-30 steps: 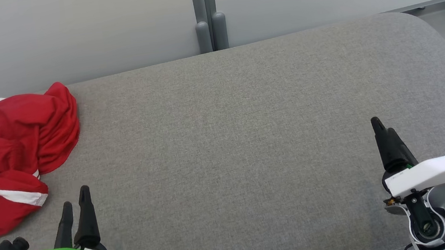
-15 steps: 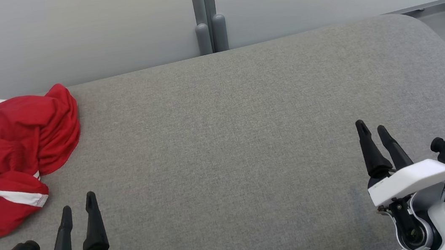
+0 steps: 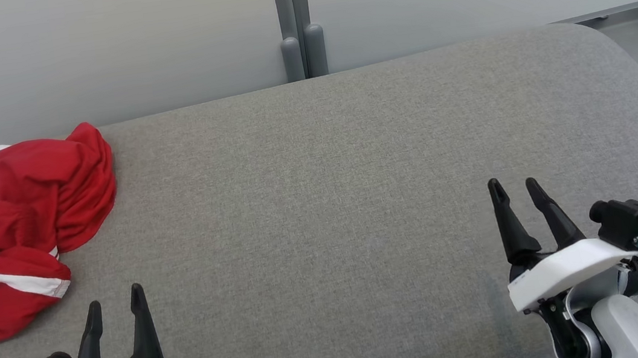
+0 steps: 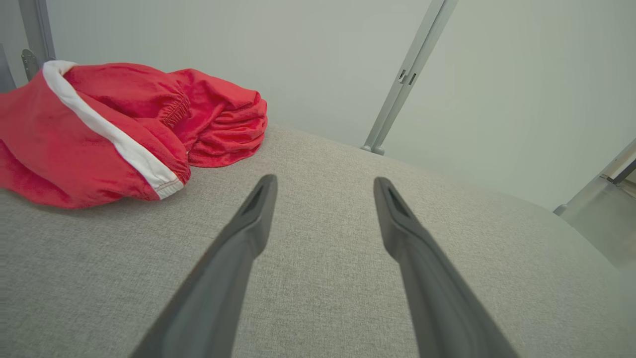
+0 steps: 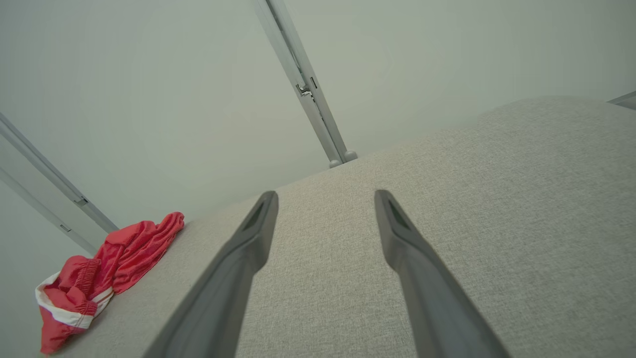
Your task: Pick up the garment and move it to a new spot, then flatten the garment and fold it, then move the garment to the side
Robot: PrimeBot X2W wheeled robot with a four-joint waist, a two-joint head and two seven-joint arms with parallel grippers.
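The garment (image 3: 26,227) is a red piece with white stripes, lying crumpled at the far left of the grey padded surface (image 3: 326,190). It also appears in the left wrist view as the garment (image 4: 114,129) at upper left, and far off at the lower left in the right wrist view as the garment (image 5: 99,273). My left gripper (image 3: 114,296) stands open near the front edge, just right of and below the garment, apart from it. My right gripper (image 3: 515,186) is open at the lower right, with nothing between its fingers.
A pale wall with a grey vertical post (image 3: 294,24) runs behind the surface. The surface's rounded right end (image 3: 633,61) drops to a floor strip at the far right. Bare grey fabric spans the middle.
Both grippers have turned so their two fingers show side by side. The right gripper has shifted left and the left gripper has drawn back toward the front edge. The garment lies as before.
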